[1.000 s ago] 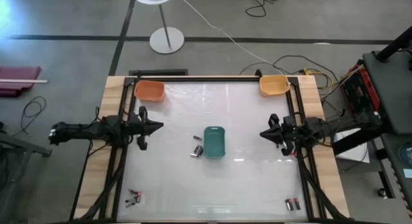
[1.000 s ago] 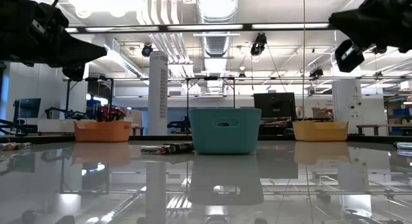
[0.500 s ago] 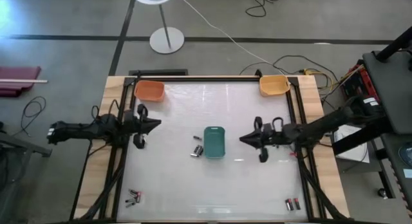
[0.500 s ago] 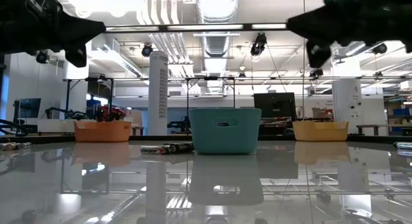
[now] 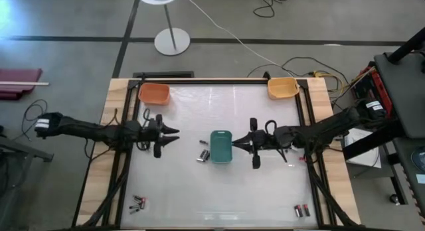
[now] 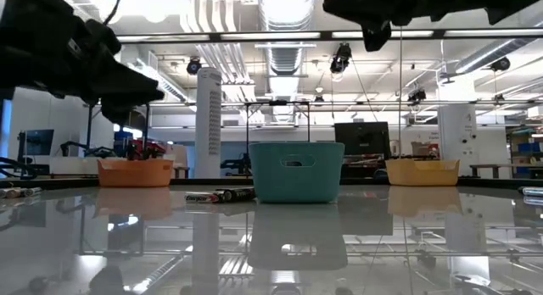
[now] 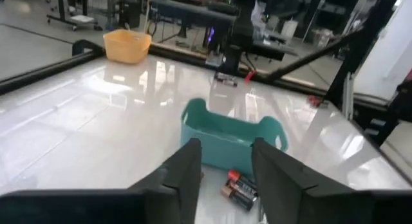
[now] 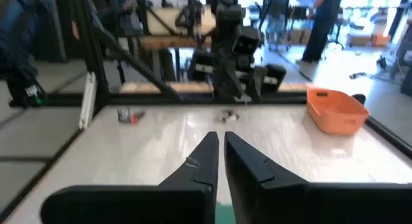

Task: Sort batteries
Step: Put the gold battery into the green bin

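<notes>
1. The desk (image 5: 265,184) has a glossy white top inside a dark frame. Beyond its far edge a white lamp stand (image 5: 171,40) is on the floor, with loose cables (image 5: 312,65) trailing near the 1 o'clock corner.
2. A teal bin (image 5: 221,146) sits at the desk's centre, between the two arms. Its inside cannot be made out.
3. An orange bin (image 5: 154,93) stands at the 11 o'clock corner and a yellow-orange bin (image 5: 282,87) at the 1 o'clock corner; their contents are not visible.
4. A small group of batteries (image 5: 204,153) lies just beside the teal bin at its 9 o'clock side; the left wrist view shows them (image 7: 239,187) close against the bin wall.
5. More batteries (image 5: 138,203) lie at the 7 o'clock corner, and another pair (image 5: 302,210) at the 5 o'clock corner, both well apart from the bins.
6. The left end effector (image 5: 172,137) hovers at 9 o'clock of the teal bin, its fingers (image 7: 187,169) apart and holding nothing.
7. The right end effector (image 5: 238,145) hovers just beside the teal bin at its 3 o'clock side, fingers (image 8: 205,161) nearly together and empty.
</notes>
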Robot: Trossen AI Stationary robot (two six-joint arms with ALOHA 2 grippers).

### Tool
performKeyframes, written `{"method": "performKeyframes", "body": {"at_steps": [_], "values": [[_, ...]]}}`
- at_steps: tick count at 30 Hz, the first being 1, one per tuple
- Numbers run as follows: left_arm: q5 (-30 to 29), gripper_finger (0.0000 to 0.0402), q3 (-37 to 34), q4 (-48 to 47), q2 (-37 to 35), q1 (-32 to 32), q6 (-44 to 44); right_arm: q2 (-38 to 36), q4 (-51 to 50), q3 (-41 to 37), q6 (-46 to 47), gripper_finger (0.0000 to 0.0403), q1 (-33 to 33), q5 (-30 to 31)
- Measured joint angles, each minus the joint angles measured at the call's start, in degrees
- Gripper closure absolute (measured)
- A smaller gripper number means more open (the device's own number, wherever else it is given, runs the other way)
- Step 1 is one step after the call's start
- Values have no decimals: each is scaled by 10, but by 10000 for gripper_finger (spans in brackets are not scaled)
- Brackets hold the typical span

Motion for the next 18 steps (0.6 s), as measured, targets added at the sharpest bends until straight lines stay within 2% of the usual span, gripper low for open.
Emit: {"method": "performKeyframes", "body": {"at_steps": [2, 6, 10, 16, 18], "values": [[0, 265, 7, 38, 52, 0, 7, 0, -14, 3, 2, 353, 0, 0], [0, 243, 74, 22, 167, 0, 21, 10, -11, 3, -2, 299, 0, 0], [0, 219, 139, 14, 288, 1, 74, 18, -9, 4, -3, 253, 0, 0], [6, 200, 173, 50, 426, 28, 103, 17, -32, 3, -2, 213, 18, -1], [38, 201, 184, 92, 467, 38, 108, 17, -31, 3, -2, 207, 21, -1]]}}
